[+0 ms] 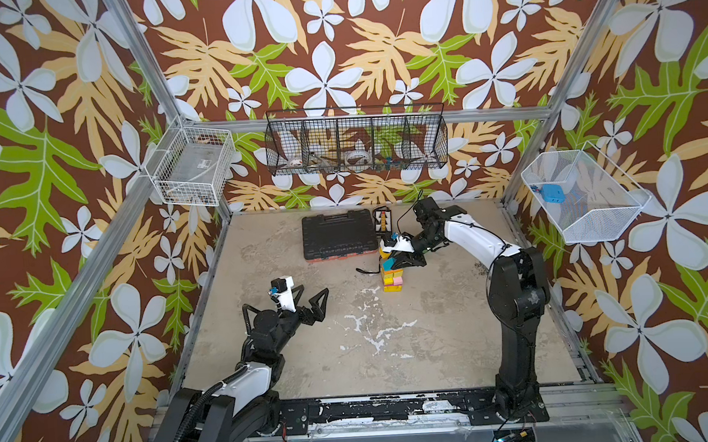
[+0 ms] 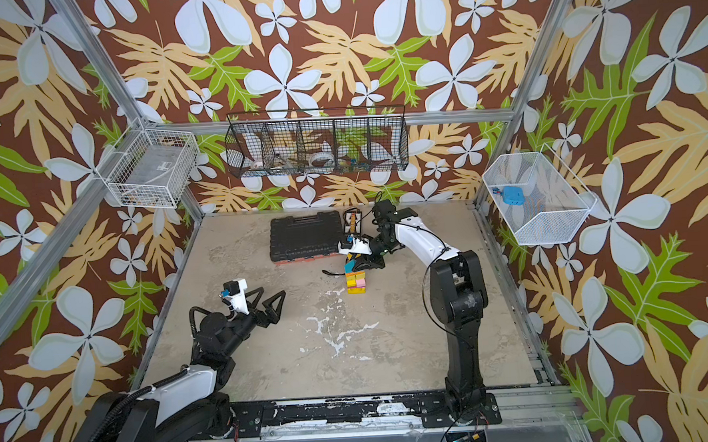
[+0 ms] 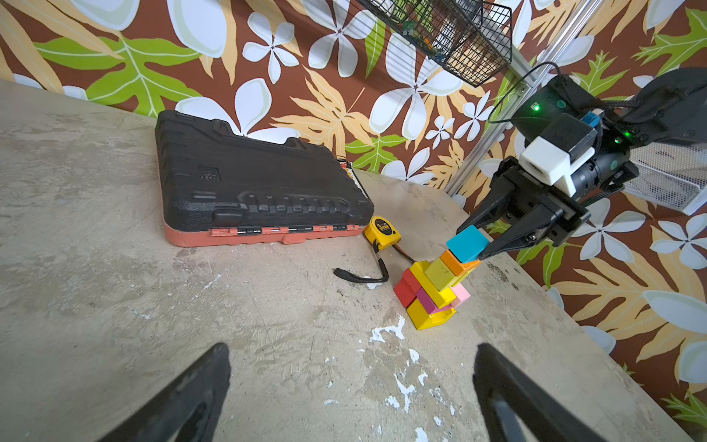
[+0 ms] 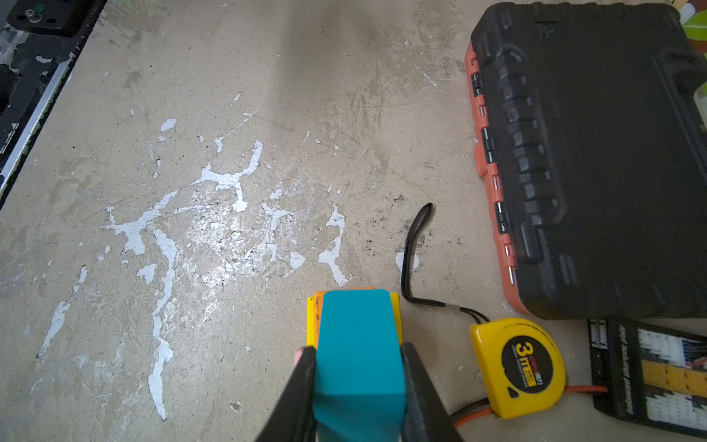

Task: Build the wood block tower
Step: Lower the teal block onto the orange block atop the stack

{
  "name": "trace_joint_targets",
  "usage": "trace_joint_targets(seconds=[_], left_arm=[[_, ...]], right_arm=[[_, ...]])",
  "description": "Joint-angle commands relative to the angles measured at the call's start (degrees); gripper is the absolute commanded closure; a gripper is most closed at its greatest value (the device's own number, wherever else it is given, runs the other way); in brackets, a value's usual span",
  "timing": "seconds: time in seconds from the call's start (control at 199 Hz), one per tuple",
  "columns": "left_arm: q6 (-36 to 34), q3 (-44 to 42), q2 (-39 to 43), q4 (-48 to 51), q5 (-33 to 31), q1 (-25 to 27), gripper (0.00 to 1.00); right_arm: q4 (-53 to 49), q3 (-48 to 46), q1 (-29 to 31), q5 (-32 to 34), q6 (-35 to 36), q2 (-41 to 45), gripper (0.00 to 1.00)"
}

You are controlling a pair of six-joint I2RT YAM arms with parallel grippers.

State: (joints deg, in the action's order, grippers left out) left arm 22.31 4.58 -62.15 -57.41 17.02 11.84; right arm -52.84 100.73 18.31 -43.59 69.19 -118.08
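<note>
top views, right hand: right hand [image 1: 390, 265] clamped on the teal block [image 1: 388, 263], directly above the tower [image 1: 393, 281]; both top views agree.
top views, left hand: left hand [image 1: 315, 291] spread wide, holding nothing; the tower sits well apart, out past its fingertips.
top views, count: 2 hands, 1 tower, 1 tool case [image 1: 338, 233] beyond the right hand, 3 wire baskets [image 1: 193, 166] on the walls. No stray pieces seen on the counter [image 1: 351, 355].
left wrist, tower: teal block between the right hand's fingers, on or just over an orange block [image 3: 457, 264]; can't tell if it's seated. Layers under the hand look staggered and twisted.
left wrist, count: wood blocks [image 3: 428, 298] showing: 1 teal, 1 orange, at least 3 yellow, 2 red, 1 magenta, 1 pink. Far faces hidden.
left wrist, risk: my read is that an off-centre press, or a finger dragging on release, tips the top layers.
right wrist, grip: both fingers [image 4: 300, 386] flat on the teal block's sides. Yellow edges peek out beneath on both sides, orange on the left and far edge, so it isn't square with them.
right wrist, risk: tape measure [image 4: 520, 367] just beside the hand, its strap [image 4: 424, 302] near the base. A sideways retreat could likely snag the strap or knock the stack.
right wrist, count: 1 tape measure, 1 tool case, 1 black charging board [image 4: 650, 375].
</note>
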Motion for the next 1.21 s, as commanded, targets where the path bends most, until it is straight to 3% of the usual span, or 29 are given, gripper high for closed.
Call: trace_joint_targets(seconds=[0.0, 1.091, 1.116, 1.121, 1.131, 1.146, 1.202], left_arm=[[-0.3, 0.5, -0.1, -0.4, 0.4, 0.0, 0.0], [-0.2, 0.5, -0.2, -0.4, 0.3, 0.0, 0.0], [-0.2, 0.5, -0.2, -0.4, 0.3, 0.0, 0.0], [-0.2, 0.5, -0.2, -0.5, 0.3, 0.0, 0.0], [-0.2, 0.5, -0.2, -0.4, 0.3, 0.0, 0.0], [-0.2, 0.5, -0.2, -0.5, 0.4, 0.0, 0.0], [-0.2, 0.5, -0.2, -0.4, 0.4, 0.0, 0.0]], right_arm=[[-1.6, 0.5, 0.0, -0.6, -0.4, -0.2, 0.72], [-6.3, 3.7, -0.1, -1.8, 1.3, -2.1, 0.61], [-6.2, 3.6, 0.0, -1.8, 1.2, -2.0, 0.57], [-6.2, 3.6, 0.0, -1.8, 1.2, -2.0, 0.51], [-6.2, 3.6, 0.0, -1.8, 1.1, -2.0, 0.2], [-6.1, 3.6, 0.0, -1.8, 1.0, -1.9, 0.03], [-5.9, 3.8, 0.0, -1.8, 0.7, -1.8, 0.0]])
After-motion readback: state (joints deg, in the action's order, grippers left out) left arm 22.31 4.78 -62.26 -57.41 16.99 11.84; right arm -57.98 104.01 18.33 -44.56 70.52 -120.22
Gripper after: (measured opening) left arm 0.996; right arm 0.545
